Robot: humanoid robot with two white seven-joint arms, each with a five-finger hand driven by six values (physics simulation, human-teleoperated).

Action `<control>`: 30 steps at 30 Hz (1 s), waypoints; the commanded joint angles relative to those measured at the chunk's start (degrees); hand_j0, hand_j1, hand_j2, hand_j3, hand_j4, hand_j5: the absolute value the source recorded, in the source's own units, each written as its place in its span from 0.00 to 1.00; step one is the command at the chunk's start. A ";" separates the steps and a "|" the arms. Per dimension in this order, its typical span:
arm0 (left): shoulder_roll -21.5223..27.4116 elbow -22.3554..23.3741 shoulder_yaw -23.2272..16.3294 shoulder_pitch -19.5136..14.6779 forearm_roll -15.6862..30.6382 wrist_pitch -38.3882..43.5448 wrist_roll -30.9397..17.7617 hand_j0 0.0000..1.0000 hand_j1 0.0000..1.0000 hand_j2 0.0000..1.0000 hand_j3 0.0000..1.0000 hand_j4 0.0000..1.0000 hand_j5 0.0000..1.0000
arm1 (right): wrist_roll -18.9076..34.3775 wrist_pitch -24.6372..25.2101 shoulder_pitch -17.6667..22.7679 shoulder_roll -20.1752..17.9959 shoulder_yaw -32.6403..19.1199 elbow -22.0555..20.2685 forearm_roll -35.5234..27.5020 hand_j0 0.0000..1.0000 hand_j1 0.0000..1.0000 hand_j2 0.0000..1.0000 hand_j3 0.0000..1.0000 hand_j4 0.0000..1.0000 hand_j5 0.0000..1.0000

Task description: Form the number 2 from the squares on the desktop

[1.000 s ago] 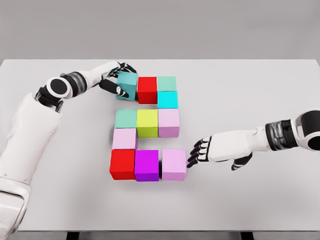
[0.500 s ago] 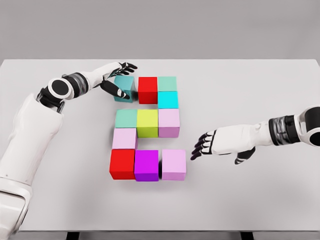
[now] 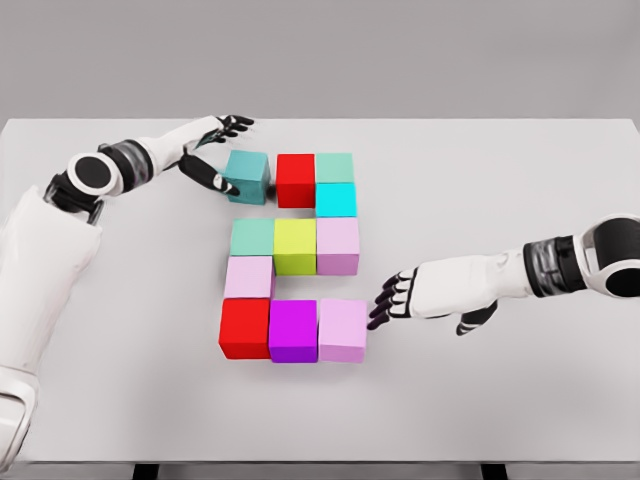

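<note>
Right hand (image 3: 400, 297) palm down, fingers loosely spread, tips at right face of pink bottom-row cube (image 3: 343, 330) (contact unclear). Left hand (image 3: 207, 150) open near table's (image 3: 520, 400) far edge, thumb just beside teal cube (image 3: 246, 177). Cubes mid-table forming upright 2, long axis front-to-back; teal one slightly skewed.

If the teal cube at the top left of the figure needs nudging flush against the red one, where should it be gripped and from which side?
Grip the teal cube across its near and far faces, from above or the left. Its left side is bare table, but the red cube crowds its right face. The left hand, fingers open, sits at its far-left corner.
</note>
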 commanded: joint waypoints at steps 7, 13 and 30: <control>11.50 -6.61 -7.66 0.00 2.33 -0.88 0.02 1.00 1.00 1.00 1.00 1.00 1.00 | -0.02 0.13 -0.26 0.07 -0.44 0.37 -0.41 1.00 1.00 1.00 1.00 1.00 1.00; 17.74 -8.02 -12.67 0.88 2.24 -5.19 0.02 1.00 1.00 1.00 1.00 1.00 1.00 | -0.02 0.13 -0.18 -0.89 -5.09 2.47 -0.85 1.00 1.00 1.00 1.00 1.00 1.00; 20.64 -10.74 -21.54 -6.68 -9.80 -7.48 0.02 1.00 1.00 1.00 1.00 1.00 1.00 | -0.02 0.13 12.91 -8.45 -28.65 11.18 -33.55 1.00 1.00 1.00 1.00 1.00 1.00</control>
